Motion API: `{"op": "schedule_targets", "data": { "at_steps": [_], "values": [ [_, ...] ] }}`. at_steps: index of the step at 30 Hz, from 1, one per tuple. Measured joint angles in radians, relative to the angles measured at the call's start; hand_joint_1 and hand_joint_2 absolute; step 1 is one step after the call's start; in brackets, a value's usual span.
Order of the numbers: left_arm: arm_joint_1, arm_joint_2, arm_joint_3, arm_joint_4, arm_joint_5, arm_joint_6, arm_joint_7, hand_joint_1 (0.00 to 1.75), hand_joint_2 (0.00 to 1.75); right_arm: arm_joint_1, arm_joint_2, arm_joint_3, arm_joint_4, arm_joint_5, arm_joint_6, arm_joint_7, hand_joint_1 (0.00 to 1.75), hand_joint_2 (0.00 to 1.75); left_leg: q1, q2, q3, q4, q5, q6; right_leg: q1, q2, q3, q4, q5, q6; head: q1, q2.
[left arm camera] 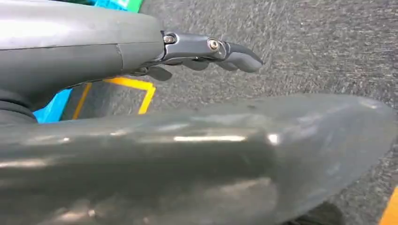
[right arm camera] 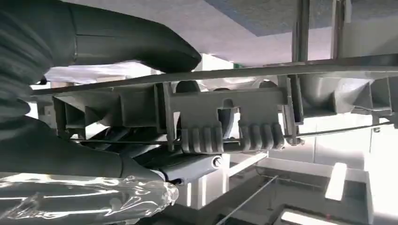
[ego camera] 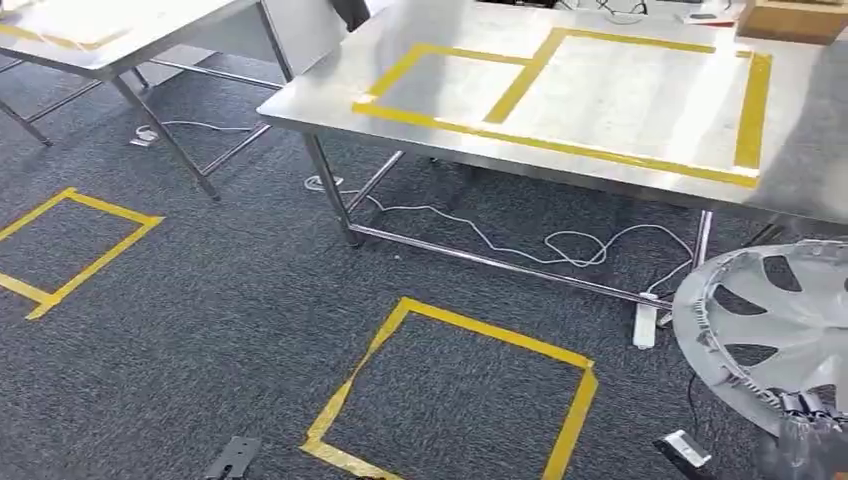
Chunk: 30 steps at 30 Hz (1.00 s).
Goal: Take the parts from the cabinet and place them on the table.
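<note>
Your right hand (right arm camera: 108,117) grips the hubcap (ego camera: 775,325) by its rim: thumb on one face, darker fingers (right arm camera: 141,154) curled under the ribbed clip edge in the right wrist view. In the head view the hubcap sits low at the near right, silver, spoked, held over the carpet (ego camera: 200,300) and short of the counter (ego camera: 620,90); the hand itself is a blur at the near right corner under it.

Left hand (left arm camera: 211,51) holds nothing, fingers out straight and slightly apart over the carpet, yellow tape and something blue behind it.

The counter is steel, far right, with a yellow tape frame (ego camera: 560,95) split into two boxes. A cardboard box (ego camera: 795,20) sits at its far right corner. White cable (ego camera: 520,240) trails on the carpet under the counter to a power strip (ego camera: 645,322) near its right leg.

A second steel counter (ego camera: 110,30) is at far left. On the carpet: one tape square (ego camera: 455,395) near centre, another (ego camera: 70,250) at left. Small dark object (ego camera: 232,458) lies at the near edge, left of the centre square; you can't tell what it is.
</note>
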Motion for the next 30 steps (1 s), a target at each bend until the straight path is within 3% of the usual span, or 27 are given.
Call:
{"op": "schedule_targets", "data": {
  "at_steps": [1, 3, 4, 5, 6, 7, 8, 9, 11, 14, 15, 16, 17, 18, 19, 20, 21, 22, 25, 26, 29, 30],
  "values": [
    [0.000, 0.000, 0.000, 0.000, 0.001, -0.001, 0.000, 0.00, 0.00, 0.001, 0.001, 0.000, 0.000, 0.000, 0.001, -0.001, 1.75, 1.75, -0.002, 0.000, 0.000, -0.026, 0.029, 0.006, 0.003, 0.003, 0.008, 0.000, -0.006, -0.002, 0.000, 0.000],
    [-0.001, 0.000, 0.000, 0.000, 0.002, -0.002, 0.000, 0.00, 0.00, -0.001, 0.002, 0.000, 0.000, 0.000, 0.001, -0.003, 1.75, 1.75, -0.013, 0.000, 0.046, -0.169, 0.158, 0.029, 0.007, 0.008, 0.025, -0.001, -0.016, -0.001, 0.000, 0.000],
    [-0.001, 0.001, 0.000, 0.000, 0.002, -0.004, 0.000, 0.00, 0.00, -0.002, 0.002, 0.000, 0.000, 0.000, 0.001, -0.004, 1.75, 1.75, -0.022, 0.000, 0.075, -0.246, 0.210, 0.045, 0.006, 0.010, 0.029, -0.003, -0.026, -0.001, 0.000, 0.000],
    [-0.002, 0.004, 0.000, 0.000, 0.003, -0.009, -0.001, 0.00, 0.00, -0.005, 0.003, 0.001, 0.000, 0.000, 0.002, -0.006, 1.75, 1.75, -0.034, -0.001, 0.088, -0.289, 0.190, 0.057, 0.013, 0.014, 0.034, -0.001, -0.037, 0.006, 0.002, 0.000],
    [-0.005, 0.002, 0.000, 0.000, 0.003, -0.015, -0.002, 0.00, 0.00, -0.006, 0.004, 0.001, 0.000, 0.000, 0.003, -0.006, 1.75, 1.75, -0.031, -0.006, 0.094, -0.300, 0.154, 0.053, 0.014, 0.018, 0.034, -0.008, -0.052, 0.013, -0.002, 0.000],
    [-0.005, 0.000, 0.000, 0.000, 0.003, -0.017, -0.002, 0.00, 0.00, -0.007, 0.004, 0.001, 0.000, -0.001, 0.003, -0.008, 1.75, 1.75, -0.031, -0.005, 0.102, -0.315, 0.146, 0.053, 0.013, 0.018, 0.038, -0.026, -0.060, 0.018, -0.002, 0.000],
    [-0.005, 0.000, 0.000, 0.000, 0.004, -0.016, -0.002, 0.00, 0.00, -0.005, 0.006, 0.002, 0.002, -0.001, 0.005, -0.009, 1.75, 1.75, -0.032, -0.008, 0.114, -0.329, 0.144, 0.055, 0.013, 0.015, 0.060, -0.011, -0.024, 0.027, -0.006, 0.000],
    [-0.005, -0.003, 0.000, 0.000, 0.004, -0.016, -0.002, 0.00, 0.00, -0.007, 0.006, 0.002, 0.002, -0.001, 0.005, -0.009, 1.75, 1.75, -0.027, -0.008, 0.131, -0.330, 0.140, 0.062, 0.012, 0.013, 0.075, -0.024, -0.038, 0.032, -0.005, 0.000],
    [0.000, 0.000, 0.002, 0.000, 0.005, -0.009, 0.003, 0.00, 0.00, -0.018, 0.006, 0.003, 0.003, -0.001, 0.006, -0.010, 1.75, 1.75, -0.025, 0.001, 0.159, -0.329, 0.177, 0.072, 0.012, -0.006, 0.058, 0.034, -0.077, 0.036, 0.003, 0.000],
    [-0.005, -0.003, 0.002, 0.000, 0.011, 0.005, 0.018, 0.00, 0.00, -0.019, 0.007, 0.003, 0.004, 0.000, 0.009, -0.010, 1.75, 1.75, -0.025, 0.000, 0.181, -0.328, 0.162, 0.077, 0.013, -0.007, -0.073, 0.244, -0.162, 0.045, 0.002, 0.000],
    [-0.004, -0.004, 0.002, 0.000, 0.011, 0.007, 0.018, 0.00, 0.00, -0.019, 0.007, 0.004, 0.005, 0.000, 0.010, -0.009, 1.75, 1.75, -0.023, -0.001, 0.190, -0.328, 0.153, 0.076, 0.012, -0.007, -0.100, 0.264, -0.193, 0.050, 0.001, 0.000],
    [-0.002, -0.004, 0.002, 0.000, 0.012, 0.009, 0.018, 0.00, 0.00, -0.018, 0.007, 0.005, 0.005, 0.000, 0.011, -0.008, 1.75, 1.75, -0.021, -0.003, 0.203, -0.328, 0.142, 0.073, 0.009, -0.007, -0.107, 0.242, -0.197, 0.054, 0.002, 0.000],
    [0.000, -0.004, 0.003, 0.000, 0.012, 0.011, 0.018, 0.00, 0.00, -0.017, 0.007, 0.005, 0.006, -0.001, 0.012, -0.006, 1.75, 1.75, -0.019, -0.004, 0.216, -0.328, 0.132, 0.069, 0.007, -0.008, -0.097, 0.192, -0.169, 0.056, 0.002, 0.000],
    [0.000, -0.005, 0.003, 0.000, 0.013, 0.013, 0.018, 0.00, 0.00, -0.017, 0.007, 0.005, 0.006, -0.001, 0.013, -0.004, 1.75, 1.75, -0.016, -0.006, 0.232, -0.328, 0.119, 0.065, 0.005, -0.010, -0.076, 0.115, -0.111, 0.060, 0.002, 0.000],
    [0.000, -0.005, 0.003, 0.000, 0.014, 0.014, 0.018, 0.00, 0.00, -0.016, 0.007, 0.005, 0.006, -0.001, 0.013, -0.003, 1.75, 1.75, -0.015, -0.006, 0.245, -0.328, 0.107, 0.059, 0.002, -0.014, -0.053, 0.037, -0.033, 0.063, 0.003, 0.000],
    [-0.001, -0.004, 0.004, 0.000, 0.016, 0.014, 0.018, 0.00, 0.00, -0.016, 0.007, 0.006, 0.008, 0.000, 0.014, -0.003, 1.75, 1.75, -0.019, -0.006, 0.259, -0.324, 0.094, 0.051, 0.003, -0.027, -0.048, -0.001, 0.050, 0.062, 0.003, 0.000],
    [-0.002, -0.004, 0.004, 0.000, 0.020, 0.015, 0.018, 0.00, 0.00, -0.020, 0.007, 0.007, 0.009, 0.000, 0.016, -0.003, 1.75, 1.75, -0.021, -0.006, 0.259, -0.324, 0.087, 0.044, 0.007, -0.024, -0.045, -0.001, 0.031, 0.036, 0.002, 0.000],
    [-0.005, -0.004, 0.004, 0.000, 0.020, 0.016, 0.019, 0.00, 0.00, -0.018, 0.008, 0.008, 0.007, 0.000, 0.016, -0.003, 1.75, 1.75, -0.021, -0.005, 0.257, -0.327, 0.082, 0.039, 0.008, -0.019, -0.035, 0.002, 0.046, 0.025, -0.002, 0.000],
    [-0.008, -0.004, 0.004, 0.000, 0.020, 0.018, 0.021, 0.00, 0.00, -0.016, 0.008, 0.008, 0.007, 0.000, 0.016, -0.001, 1.75, 1.75, -0.019, -0.004, 0.253, -0.307, 0.085, 0.028, 0.004, -0.017, -0.029, -0.002, 0.039, 0.013, -0.001, 0.000],
    [-0.009, -0.004, 0.004, 0.000, 0.020, 0.018, 0.021, 0.00, 0.00, -0.017, 0.008, 0.008, 0.007, -0.001, 0.016, 0.002, 1.75, 1.75, -0.019, -0.004, 0.227, -0.257, 0.079, 0.023, 0.004, -0.017, -0.027, -0.002, 0.035, 0.007, -0.001, 0.000],
    [-0.009, -0.005, 0.004, 0.000, 0.023, 0.018, 0.032, 0.00, 0.00, -0.019, 0.008, 0.008, 0.007, 0.000, 0.016, 0.002, 1.75, 1.75, -0.016, -0.004, 0.084, -0.031, -0.033, 0.011, 0.004, -0.017, -0.026, -0.002, 0.026, -0.003, -0.004, 0.000],
    [-0.009, -0.005, 0.004, 0.000, 0.023, 0.018, 0.034, 0.00, 0.00, -0.019, 0.008, 0.008, 0.007, 0.000, 0.016, 0.002, 1.75, 1.75, -0.016, -0.004, 0.054, 0.004, -0.044, 0.010, 0.004, -0.016, -0.023, -0.002, 0.024, -0.004, -0.005, 0.000]
  ]
}}
